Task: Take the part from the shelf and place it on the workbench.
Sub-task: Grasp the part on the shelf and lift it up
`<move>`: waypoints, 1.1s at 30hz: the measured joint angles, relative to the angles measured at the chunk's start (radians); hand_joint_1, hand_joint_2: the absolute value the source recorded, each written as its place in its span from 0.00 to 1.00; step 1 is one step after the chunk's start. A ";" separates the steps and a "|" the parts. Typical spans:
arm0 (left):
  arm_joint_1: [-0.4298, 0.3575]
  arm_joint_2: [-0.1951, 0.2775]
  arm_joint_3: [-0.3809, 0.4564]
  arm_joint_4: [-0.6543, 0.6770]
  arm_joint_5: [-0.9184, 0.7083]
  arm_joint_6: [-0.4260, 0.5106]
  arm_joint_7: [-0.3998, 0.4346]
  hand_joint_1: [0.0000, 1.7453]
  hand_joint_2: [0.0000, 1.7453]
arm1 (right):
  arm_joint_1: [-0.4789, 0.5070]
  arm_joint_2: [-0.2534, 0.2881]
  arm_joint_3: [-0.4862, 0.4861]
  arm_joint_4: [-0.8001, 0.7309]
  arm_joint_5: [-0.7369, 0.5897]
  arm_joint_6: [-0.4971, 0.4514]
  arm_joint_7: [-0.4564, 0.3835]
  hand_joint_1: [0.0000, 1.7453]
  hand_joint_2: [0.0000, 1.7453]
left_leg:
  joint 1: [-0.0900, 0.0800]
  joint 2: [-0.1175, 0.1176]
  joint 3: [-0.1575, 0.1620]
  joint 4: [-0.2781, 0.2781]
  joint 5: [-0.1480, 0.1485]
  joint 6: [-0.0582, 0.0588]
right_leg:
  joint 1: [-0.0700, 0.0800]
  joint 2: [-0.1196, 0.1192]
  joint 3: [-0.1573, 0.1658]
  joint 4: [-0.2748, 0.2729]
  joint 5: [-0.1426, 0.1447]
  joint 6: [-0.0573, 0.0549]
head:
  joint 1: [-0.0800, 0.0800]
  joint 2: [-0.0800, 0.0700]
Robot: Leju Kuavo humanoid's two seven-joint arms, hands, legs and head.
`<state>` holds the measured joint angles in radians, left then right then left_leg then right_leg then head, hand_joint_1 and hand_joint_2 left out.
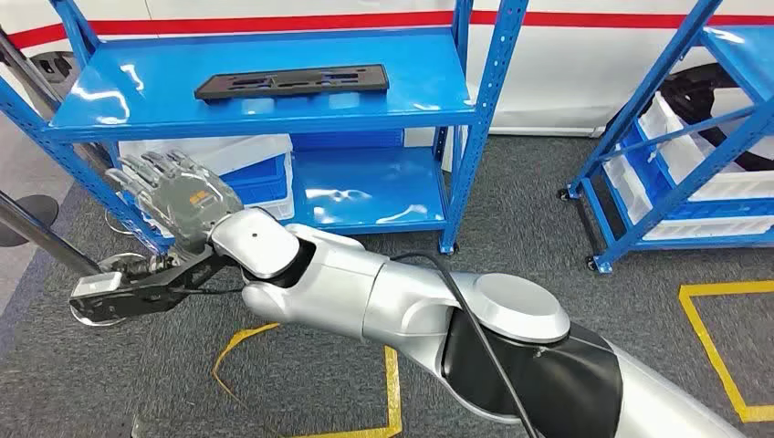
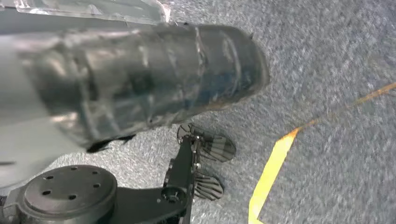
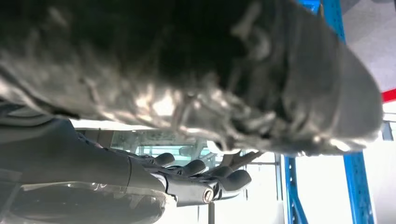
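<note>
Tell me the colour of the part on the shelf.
Black, a flat long part on the blue shelf; head view shows it best.

Head view: you look from high on the body, forward and down, across the right arm (image 1: 411, 301) to the blue shelf (image 1: 265, 100) and the grey carpet (image 1: 529, 210).
Left wrist view: you look down at the carpet (image 2: 327, 56) and a yellow floor line (image 2: 271, 172), with the grey cover (image 2: 140, 79) very near the lens.
Right wrist view: you look along the right hand (image 3: 196, 179), very close, toward a blue shelf post (image 3: 355, 182).
Shared: head and right wrist both take in the shelf; head and left wrist both take in the carpet.
</note>
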<state>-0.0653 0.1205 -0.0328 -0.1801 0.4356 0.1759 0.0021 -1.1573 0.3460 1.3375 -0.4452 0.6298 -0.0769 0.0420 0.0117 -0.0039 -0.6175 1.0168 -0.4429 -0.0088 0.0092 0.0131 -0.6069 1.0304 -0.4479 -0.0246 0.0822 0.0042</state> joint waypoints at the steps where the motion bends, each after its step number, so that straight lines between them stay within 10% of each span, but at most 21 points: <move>1: 0.000 0.000 0.000 0.000 -0.001 0.002 0.000 0.00 0.00 | 0.000 0.000 0.000 0.001 0.003 0.000 0.000 0.00 0.00 | 0.004 0.001 0.003 -0.004 0.001 0.003 | 0.002 0.000 0.000 0.001 -0.003 0.003 | 0.000 0.000; 8: -0.001 -0.001 -0.002 0.000 -0.007 0.012 -0.008 0.00 0.00 | 0.014 -0.001 -0.002 0.010 0.036 -0.002 -0.001 0.00 0.00 | 0.010 0.002 0.016 -0.013 -0.001 0.024 | -0.009 -0.004 -0.143 0.276 -0.111 0.026 | 0.005 0.000; 13: -0.001 -0.002 -0.018 0.000 -0.038 0.028 -0.002 0.00 0.00 | 0.018 -0.001 -0.016 0.016 0.035 -0.053 0.005 0.00 0.00 | 0.008 -0.005 0.022 0.000 -0.019 0.013 | -0.009 -0.002 -0.047 0.042 0.022 0.013 | 0.004 0.000; 18: 0.000 -0.003 -0.033 0.000 -0.045 0.038 0.000 0.00 0.00 | 0.017 -0.001 -0.027 0.025 0.074 -0.061 0.001 0.00 0.00 | 0.011 -0.002 0.016 0.013 -0.035 -0.012 | -0.009 0.001 -0.022 0.000 0.020 -0.005 | 0.002 0.000; 22: 0.000 -0.004 -0.046 0.000 -0.058 0.040 0.011 0.00 0.00 | 0.018 0.000 -0.034 0.032 0.090 -0.056 -0.002 0.00 0.00 | 0.011 -0.001 -0.090 0.226 -0.124 -0.024 | -0.011 -0.002 -0.008 -0.011 0.018 -0.018 | -0.003 0.000; 24: 0.002 -0.004 -0.052 0.000 -0.068 0.043 0.020 0.00 0.00 | 0.023 0.000 -0.037 0.036 0.101 -0.053 -0.004 0.00 0.00 | 0.011 0.000 -0.120 0.263 -0.109 -0.026 | -0.009 0.000 -0.004 -0.008 0.013 -0.020 | -0.003 0.000; 28: 0.000 -0.002 -0.064 0.000 -0.076 0.050 0.017 0.00 0.00 | 0.024 0.000 -0.045 0.040 0.116 -0.055 -0.008 0.00 0.00 | 0.006 0.002 -0.025 0.043 0.009 -0.015 | -0.005 0.003 0.008 0.001 -0.004 -0.010 | -0.003 0.000; 33: 0.000 -0.002 -0.071 0.000 -0.079 0.057 0.011 0.00 0.00 | 0.024 0.000 -0.053 0.048 0.127 -0.058 -0.014 0.00 0.00 | 0.007 0.001 -0.001 -0.004 0.008 0.007 | -0.002 0.000 0.001 0.016 -0.019 0.012 | -0.003 0.000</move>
<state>-0.0656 0.1183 -0.1041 -0.1799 0.3569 0.2325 0.0131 -1.1337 0.3460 1.2840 -0.3970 0.7568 -0.1349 0.0282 0.0187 -0.0031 -0.6184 1.0133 -0.4353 -0.0017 0.0076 0.0131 -0.6062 1.0461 -0.4672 -0.0131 0.0791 0.0042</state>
